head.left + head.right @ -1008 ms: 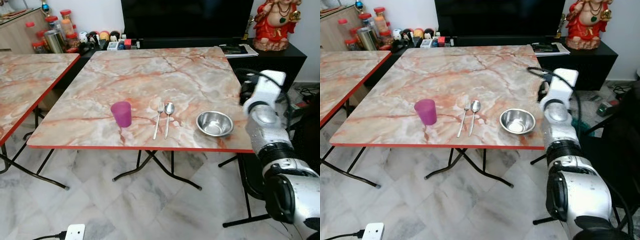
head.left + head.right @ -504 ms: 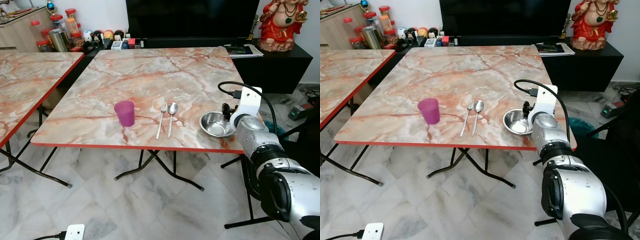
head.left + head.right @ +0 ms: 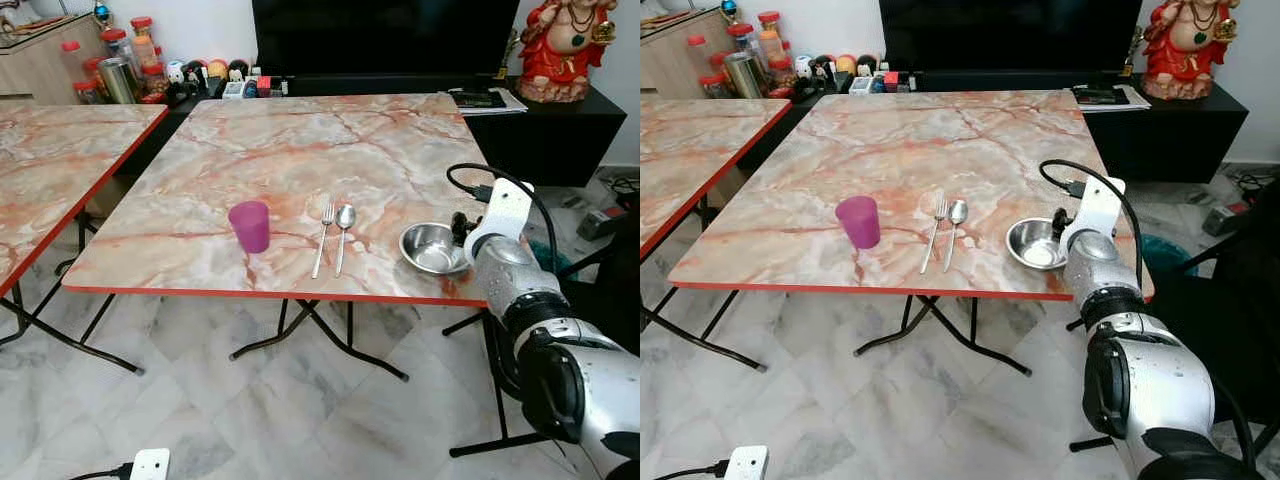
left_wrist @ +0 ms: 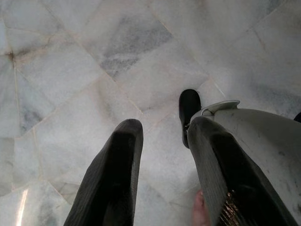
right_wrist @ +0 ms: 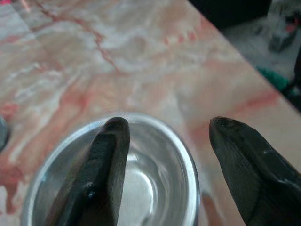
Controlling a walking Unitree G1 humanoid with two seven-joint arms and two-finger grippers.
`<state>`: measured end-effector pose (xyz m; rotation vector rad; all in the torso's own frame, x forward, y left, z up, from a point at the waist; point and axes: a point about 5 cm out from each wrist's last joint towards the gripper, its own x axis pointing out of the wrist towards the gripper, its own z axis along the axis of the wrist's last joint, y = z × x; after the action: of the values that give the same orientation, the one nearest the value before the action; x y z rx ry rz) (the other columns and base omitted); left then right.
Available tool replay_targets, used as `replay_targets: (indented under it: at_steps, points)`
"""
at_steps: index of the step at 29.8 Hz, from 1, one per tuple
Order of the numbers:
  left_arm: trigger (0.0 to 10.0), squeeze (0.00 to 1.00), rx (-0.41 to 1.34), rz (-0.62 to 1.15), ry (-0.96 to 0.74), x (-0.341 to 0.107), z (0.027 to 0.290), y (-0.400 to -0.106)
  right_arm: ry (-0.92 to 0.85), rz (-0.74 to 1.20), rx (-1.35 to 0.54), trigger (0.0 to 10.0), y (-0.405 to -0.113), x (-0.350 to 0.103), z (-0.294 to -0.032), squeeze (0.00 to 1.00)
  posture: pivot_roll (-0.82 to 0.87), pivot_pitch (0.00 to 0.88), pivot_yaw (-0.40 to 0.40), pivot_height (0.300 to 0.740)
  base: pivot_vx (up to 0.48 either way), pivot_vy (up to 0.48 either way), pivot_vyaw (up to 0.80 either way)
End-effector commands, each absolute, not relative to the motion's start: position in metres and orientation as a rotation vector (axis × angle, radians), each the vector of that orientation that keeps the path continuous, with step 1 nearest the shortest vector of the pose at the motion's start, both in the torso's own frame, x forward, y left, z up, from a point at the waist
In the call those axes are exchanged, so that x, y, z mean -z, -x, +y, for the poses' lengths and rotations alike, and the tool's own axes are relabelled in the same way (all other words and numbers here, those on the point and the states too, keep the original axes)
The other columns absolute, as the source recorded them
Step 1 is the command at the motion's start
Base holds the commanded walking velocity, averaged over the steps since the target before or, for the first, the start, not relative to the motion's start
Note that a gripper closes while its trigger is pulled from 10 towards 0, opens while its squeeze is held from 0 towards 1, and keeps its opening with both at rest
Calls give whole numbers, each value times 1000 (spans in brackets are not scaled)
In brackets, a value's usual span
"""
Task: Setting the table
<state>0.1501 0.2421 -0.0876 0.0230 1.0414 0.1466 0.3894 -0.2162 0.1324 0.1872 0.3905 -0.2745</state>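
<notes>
On the marbled table a purple cup stands near the front edge. A fork and a spoon lie side by side to its right. Further right sits a steel bowl near the table's right edge. My right gripper is open at the bowl. One of its fingers is over the inside and the other is outside the rim. My left gripper hangs open over the tiled floor, holding nothing.
A second marbled table stands to the left with a gap between them. Behind the table are a dark TV cabinet, a red statue and several jars. A white power strip lies on the floor.
My right arm has come down from beside the table's right edge to the bowl, and its wrist has since shifted slightly right. The camera also shifted a little.
</notes>
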Motion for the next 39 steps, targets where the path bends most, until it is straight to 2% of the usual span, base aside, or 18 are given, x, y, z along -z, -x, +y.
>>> replay_targets:
  at_steps: [1,39]
  points:
    - [10000,0,-156,1050,-13,89,244,-146,-219,411,287,10000,-387,-127,-214,0,39,0,56,728,0,0,0]
    - [10000,0,-155,1035,-26,89,246,-144,-356,414,286,10000,-383,-111,-201,0,54,0,64,728,0,0,0]
